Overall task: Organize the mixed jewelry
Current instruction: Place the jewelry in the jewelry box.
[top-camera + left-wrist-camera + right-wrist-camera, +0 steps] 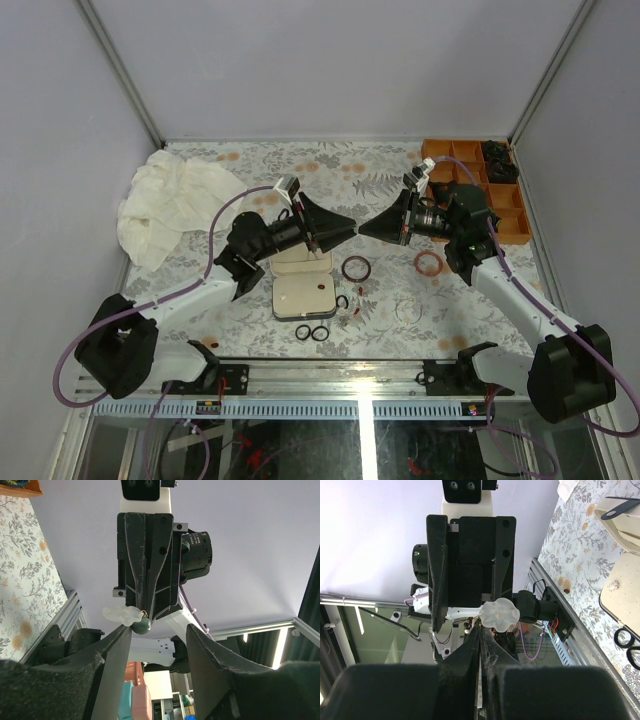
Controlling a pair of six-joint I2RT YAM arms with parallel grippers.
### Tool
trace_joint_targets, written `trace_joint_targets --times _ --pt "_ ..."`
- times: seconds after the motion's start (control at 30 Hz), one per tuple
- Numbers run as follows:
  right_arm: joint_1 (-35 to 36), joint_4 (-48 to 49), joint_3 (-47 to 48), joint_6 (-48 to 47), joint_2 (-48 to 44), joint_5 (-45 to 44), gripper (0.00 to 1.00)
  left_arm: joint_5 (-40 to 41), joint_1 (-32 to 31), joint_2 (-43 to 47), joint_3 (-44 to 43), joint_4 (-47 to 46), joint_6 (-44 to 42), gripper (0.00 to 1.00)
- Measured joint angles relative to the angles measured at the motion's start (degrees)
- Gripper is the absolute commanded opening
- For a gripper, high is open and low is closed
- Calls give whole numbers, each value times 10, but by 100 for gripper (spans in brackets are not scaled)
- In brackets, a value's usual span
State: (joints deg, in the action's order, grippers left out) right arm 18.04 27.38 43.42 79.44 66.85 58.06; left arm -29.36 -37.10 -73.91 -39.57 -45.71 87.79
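Note:
My two grippers meet tip to tip in mid-air above the table. My right gripper (368, 230) (481, 627) is shut on a small earring, a green bead (141, 625) with a translucent flower-shaped back (119, 614) (500, 614). My left gripper (345, 228) (160, 630) is open, and its left finger (117, 660) touches the translucent back. On the table lie two reddish-brown bangles (355, 268) (428, 263), two black rings (312, 333) (625, 637), a thin silver hoop (408, 308) and tiny red pieces (352, 312).
An open case with cream lining (305, 295) lies below my left gripper. An orange divided tray (505, 222) stands at the back right. A white cloth (175, 205) is bunched at the back left. An aluminium rail (350, 375) runs along the near edge.

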Motion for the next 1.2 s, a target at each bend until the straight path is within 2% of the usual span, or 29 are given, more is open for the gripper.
trace_joint_targets --times 0.33,0.63,1.0,1.2 --pt "1 3 0 0 0 0 0 -2 -2 -1 1 8 0 35" --pt "3 3 -1 0 0 0 0 -2 -2 -5 1 9 -1 33" --pt "6 3 -2 0 0 1 0 -2 -4 -7 1 21 -2 19" --pt "7 3 -2 -4 0 0 0 -2 -4 -8 1 25 -3 6"
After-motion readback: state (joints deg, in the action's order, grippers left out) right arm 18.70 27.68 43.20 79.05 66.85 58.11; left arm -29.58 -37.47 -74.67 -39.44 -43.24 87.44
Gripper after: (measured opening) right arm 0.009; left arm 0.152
